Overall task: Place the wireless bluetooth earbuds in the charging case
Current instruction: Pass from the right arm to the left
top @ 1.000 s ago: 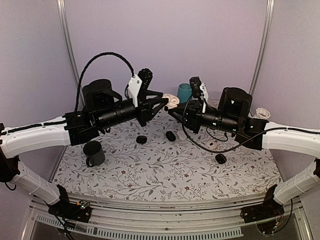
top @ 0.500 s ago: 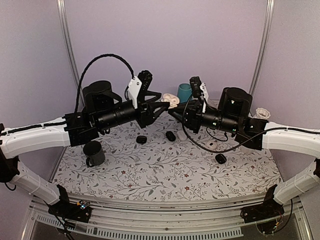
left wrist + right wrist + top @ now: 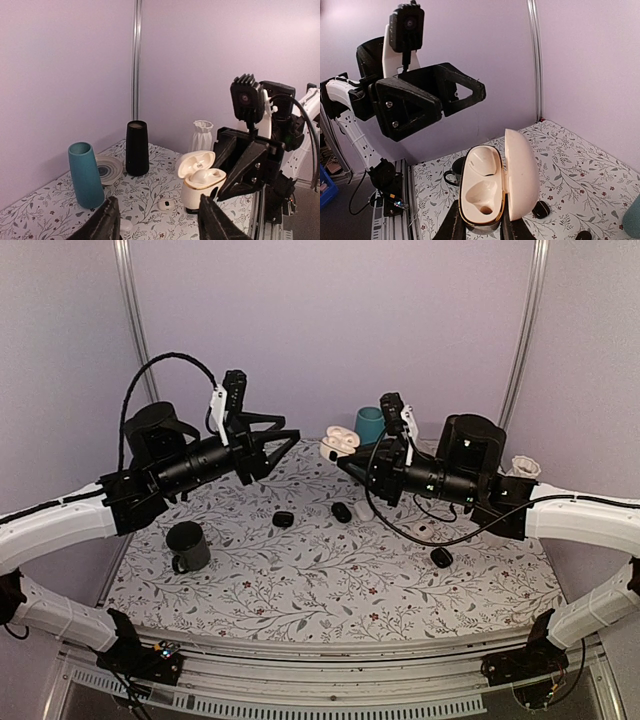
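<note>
**Left arm backed off, right holds the open case**

Change vs the earlier frames: the left gripper (image 3: 280, 445) was right up against the charging case (image 3: 338, 440). It has now swung away to the case's left, well apart from it. The right arm and the case have not moved.

Left gripper: fingers (image 3: 107, 222) about half open, nothing between them.

Right gripper (image 3: 481, 226): clamped on the base of the case, holding it in the air above the table (image 3: 330, 590). The lid is hinged open and standing up. Two sockets show in the base, but I cannot tell whether a bud sits in either.

Counts, near to far from the case:
- 1 dark mug (image 3: 187, 545), nearer than the case and well to its left, upright.
- 3 small black cases. One (image 3: 441, 557) is nearer and to the right. Two (image 3: 283, 518) (image 3: 342, 511) are on the table just on the near side of the case.
- 1 white oval case (image 3: 165, 204) on the table below the charging case.
- 1 teal cup (image 3: 370, 423), just behind the case on its right.
- 1 tall black cup (image 3: 137, 148) and 1 plate (image 3: 107, 167), behind the case near the back wall.
- 1 white ribbed vase (image 3: 520, 465), well to the right of the case.

Edges and room:
- There is only air between the left fingertips and the case.
- The tall items stand in a row between the case and the back wall.
- The table's curved front edge is well nearer than the case, with the mug and one black case toward either side of that stretch.
</note>
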Available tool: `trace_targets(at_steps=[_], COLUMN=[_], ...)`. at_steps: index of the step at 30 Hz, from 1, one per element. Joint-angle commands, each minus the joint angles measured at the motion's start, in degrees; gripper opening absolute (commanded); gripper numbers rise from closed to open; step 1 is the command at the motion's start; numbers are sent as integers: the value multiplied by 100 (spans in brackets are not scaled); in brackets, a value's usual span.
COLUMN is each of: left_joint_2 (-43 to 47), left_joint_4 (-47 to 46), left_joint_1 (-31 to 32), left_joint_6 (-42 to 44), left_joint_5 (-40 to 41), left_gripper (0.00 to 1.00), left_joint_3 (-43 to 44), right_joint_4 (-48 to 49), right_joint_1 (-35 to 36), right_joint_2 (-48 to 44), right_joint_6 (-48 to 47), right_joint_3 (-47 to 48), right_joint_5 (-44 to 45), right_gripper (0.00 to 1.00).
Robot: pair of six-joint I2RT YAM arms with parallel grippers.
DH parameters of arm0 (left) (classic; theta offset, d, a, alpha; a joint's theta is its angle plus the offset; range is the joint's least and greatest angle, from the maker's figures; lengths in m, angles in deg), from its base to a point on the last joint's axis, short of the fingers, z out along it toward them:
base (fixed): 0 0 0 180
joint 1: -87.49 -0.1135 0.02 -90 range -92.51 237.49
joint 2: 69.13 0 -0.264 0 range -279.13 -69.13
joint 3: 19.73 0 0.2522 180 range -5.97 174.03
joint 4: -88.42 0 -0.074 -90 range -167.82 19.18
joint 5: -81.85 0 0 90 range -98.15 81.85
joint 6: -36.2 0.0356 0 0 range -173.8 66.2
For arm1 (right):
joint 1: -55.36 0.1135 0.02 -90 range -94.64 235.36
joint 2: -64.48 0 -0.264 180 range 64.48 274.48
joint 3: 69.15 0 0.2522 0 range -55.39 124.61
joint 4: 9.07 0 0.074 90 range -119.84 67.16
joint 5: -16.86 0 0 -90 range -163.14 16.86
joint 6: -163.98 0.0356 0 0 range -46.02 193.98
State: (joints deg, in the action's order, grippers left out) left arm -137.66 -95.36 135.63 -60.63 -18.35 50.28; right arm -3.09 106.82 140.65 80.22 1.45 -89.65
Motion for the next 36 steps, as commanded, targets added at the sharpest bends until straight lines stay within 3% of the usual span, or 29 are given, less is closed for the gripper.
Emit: trace_targets(at_steps=[1,7,14,23,36], left_joint_2=[27,-261,-535,-691,-902], left_joint_4=[-268,-304,-397,-201,501], left_joint_1=[-574,-793,-750,-489,-344], left_joint_6=[-787,-863,-604,-177,-9], left_joint_5=[-1761,-3149,-3902,-3731,-3814], left_gripper=[56,62,63,57,41], left_joint_3=[-248,-233,-102,204,668], right_joint_4=[119,42,-155,-360,-369], right_joint_1=[-111,-205,-201,-204,-184], right_joint_2=[-256,-185,30,348,483], right_joint_6=[-105,-80,-45,-46,-35], right_joint_3=[74,233,476,756,898], right_joint_5=[-411,-1386,-1964,-2350,-2234], right_gripper=[2,2,2,3,3])
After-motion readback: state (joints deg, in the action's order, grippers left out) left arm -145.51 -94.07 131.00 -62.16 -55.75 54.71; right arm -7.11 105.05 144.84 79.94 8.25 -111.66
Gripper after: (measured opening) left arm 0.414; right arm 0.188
